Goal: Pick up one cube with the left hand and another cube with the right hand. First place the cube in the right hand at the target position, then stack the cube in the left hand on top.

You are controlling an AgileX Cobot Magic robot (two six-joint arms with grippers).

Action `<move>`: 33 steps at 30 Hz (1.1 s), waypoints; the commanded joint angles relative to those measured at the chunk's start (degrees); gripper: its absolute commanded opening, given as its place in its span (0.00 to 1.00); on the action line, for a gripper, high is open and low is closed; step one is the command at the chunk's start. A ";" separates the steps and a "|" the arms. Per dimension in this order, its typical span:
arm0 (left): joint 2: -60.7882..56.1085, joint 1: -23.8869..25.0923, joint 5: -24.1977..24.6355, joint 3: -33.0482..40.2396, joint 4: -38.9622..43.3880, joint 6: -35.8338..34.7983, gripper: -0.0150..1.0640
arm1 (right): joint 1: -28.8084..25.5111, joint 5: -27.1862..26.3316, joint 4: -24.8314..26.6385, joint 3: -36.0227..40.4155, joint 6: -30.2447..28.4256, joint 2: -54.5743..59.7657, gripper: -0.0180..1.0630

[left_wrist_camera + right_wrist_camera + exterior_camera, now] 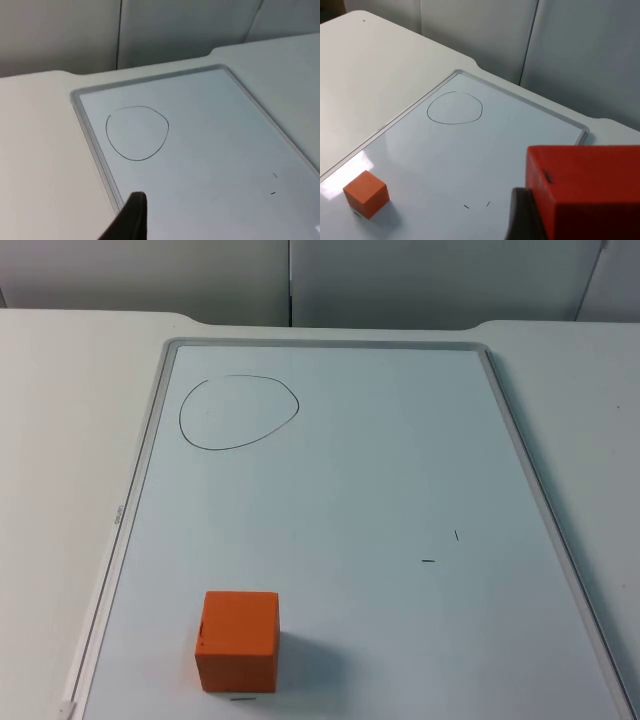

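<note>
Right wrist view: a rigid, light-looking cube [585, 192] is clamped by the right gripper [540, 220], the left gripper's [131, 217] state cannot be told.

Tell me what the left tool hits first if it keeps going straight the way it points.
Probably the white whiteboard itself, near its grey frame edge and short of the hand-drawn black circle; nothing stands in between, though depth is hard to judge.

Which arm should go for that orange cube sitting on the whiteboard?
Probably the left. The right pincer already holds a red-orange cube, while the left pincer looks empty. The loose orange cube lies near the whiteboard's left edge.
</note>
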 commanded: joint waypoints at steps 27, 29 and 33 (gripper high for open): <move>52.86 -25.31 -13.54 -5.83 12.20 -22.55 0.98 | -0.11 -2.56 0.00 0.22 -1.89 -0.43 0.01; 54.48 -26.28 -14.22 -5.83 12.34 -23.86 0.98 | -0.11 -2.56 0.00 0.22 -1.89 -0.43 0.01; 57.99 -28.88 -15.86 -5.83 12.34 -26.21 0.98 | -0.11 -2.56 0.00 0.22 -1.89 -0.43 0.01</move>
